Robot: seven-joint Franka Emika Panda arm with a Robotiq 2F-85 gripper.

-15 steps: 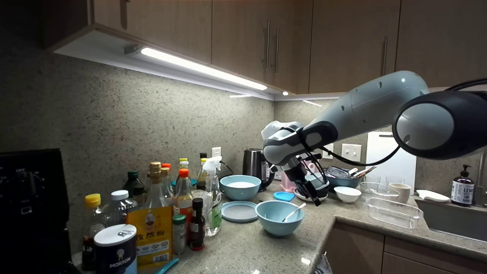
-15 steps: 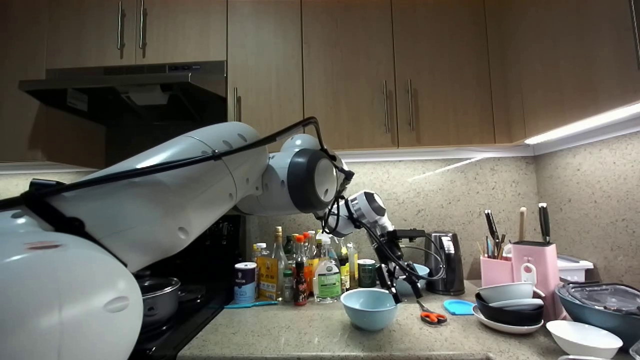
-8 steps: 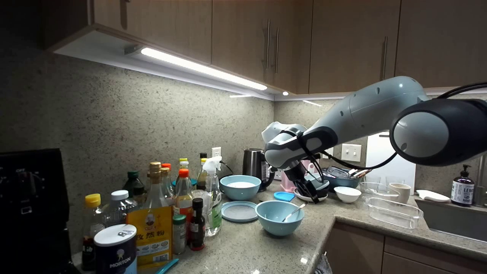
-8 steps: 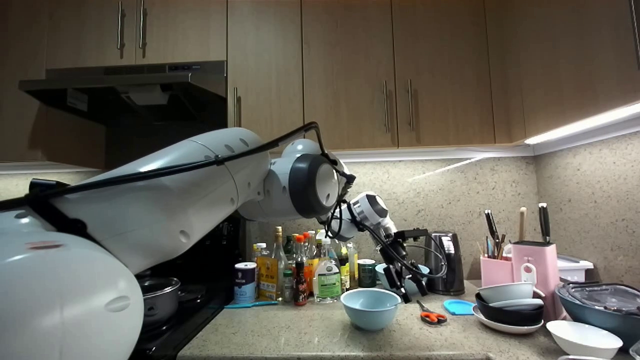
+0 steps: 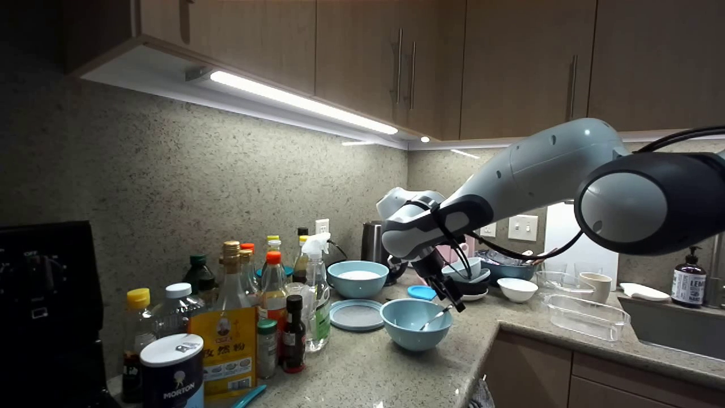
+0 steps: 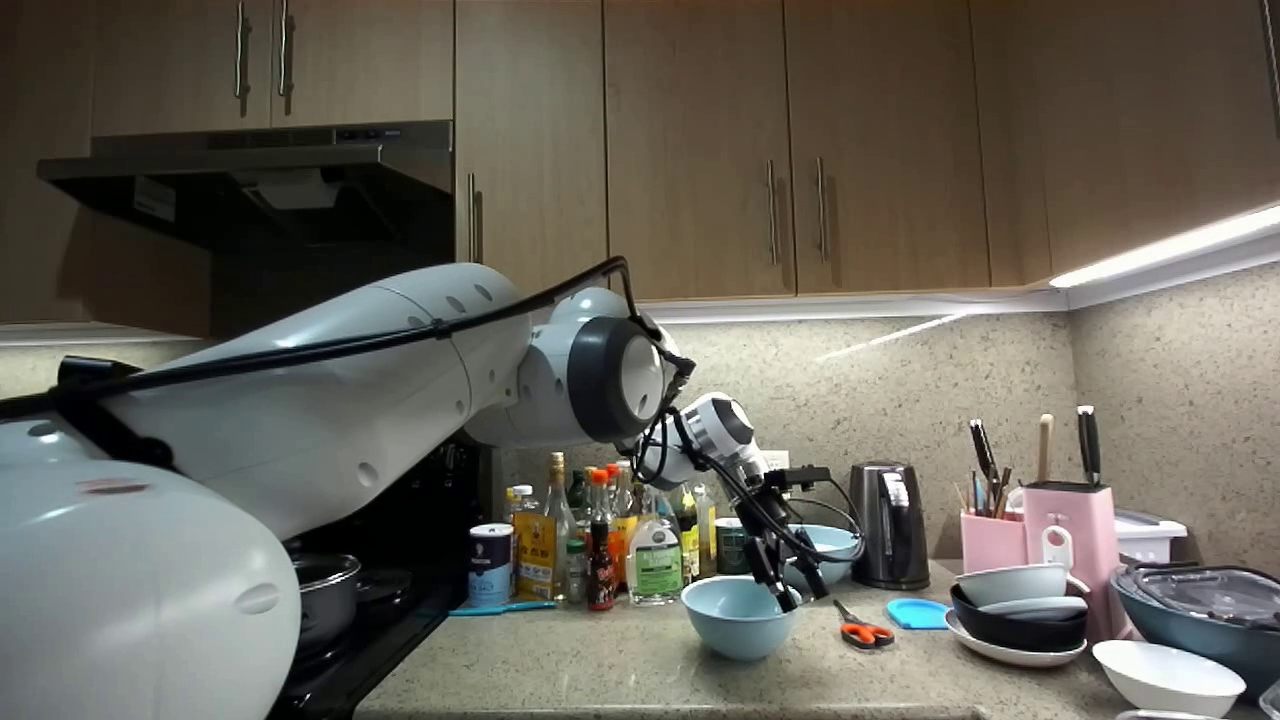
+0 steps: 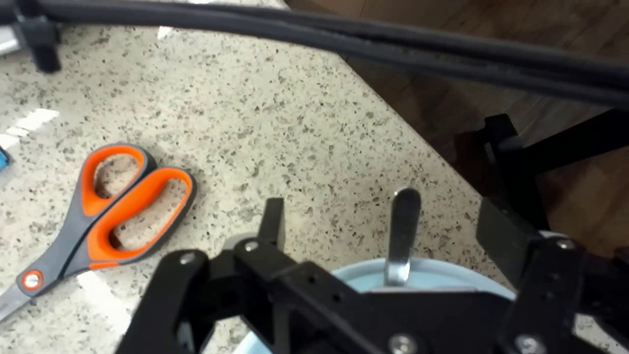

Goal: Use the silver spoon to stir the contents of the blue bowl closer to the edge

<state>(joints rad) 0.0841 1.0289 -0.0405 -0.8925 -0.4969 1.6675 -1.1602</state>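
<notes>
The light-blue bowl point(image 5: 412, 335) nearer the counter edge also shows in an exterior view point(image 6: 738, 634), and its rim in the wrist view point(image 7: 442, 268). The silver spoon point(image 5: 434, 318) leans in it, its handle sticking out over the rim; the handle shows in the wrist view point(image 7: 405, 223). My gripper point(image 5: 455, 304) is open just above the rim, near the handle's end; it also shows in an exterior view point(image 6: 801, 598). In the wrist view the fingers point(image 7: 383, 216) stand wide on both sides of the handle, apart from it. The bowl's contents are hidden.
Another light-blue bowl point(image 5: 357, 286) with something white inside stands behind, by the kettle point(image 6: 888, 530). Orange-handled scissors point(image 7: 142, 216) lie beside the bowl. Bottles point(image 5: 272, 294) line the wall. Stacked bowls point(image 6: 1015, 625) stand on the right. The counter edge point(image 7: 417, 137) is close.
My gripper has moved down and toward the bowl, from beyond the spoon handle's end to around it. The bowl and the spoon have not visibly moved.
</notes>
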